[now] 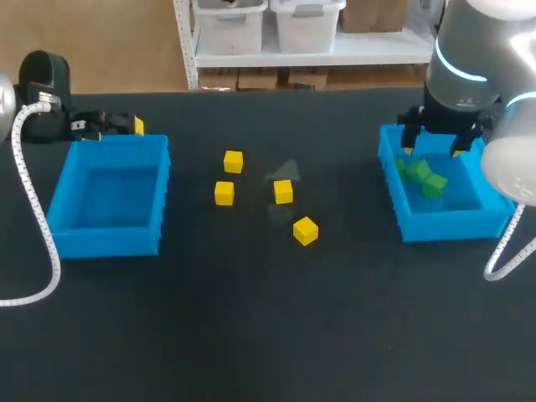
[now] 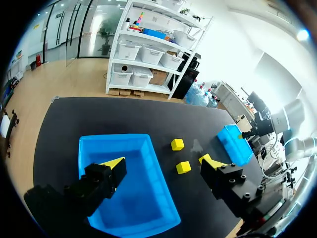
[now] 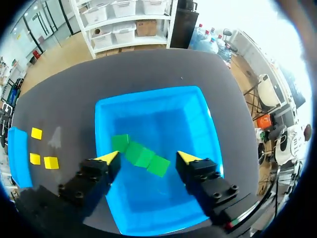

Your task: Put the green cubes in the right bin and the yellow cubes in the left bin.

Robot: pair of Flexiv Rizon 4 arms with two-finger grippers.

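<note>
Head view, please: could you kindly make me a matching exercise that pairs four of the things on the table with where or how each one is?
Things:
1. green cubes
2. yellow cubes
3. left bin
4. right gripper

Places or states:
A. open, above the right bin
B. loose on the table between the bins
C. holds nothing
D. inside the right bin

Pairs: 1-D, 2-B, 3-C, 4-A.

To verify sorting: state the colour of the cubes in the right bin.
Green cubes, best in the right wrist view.
</note>
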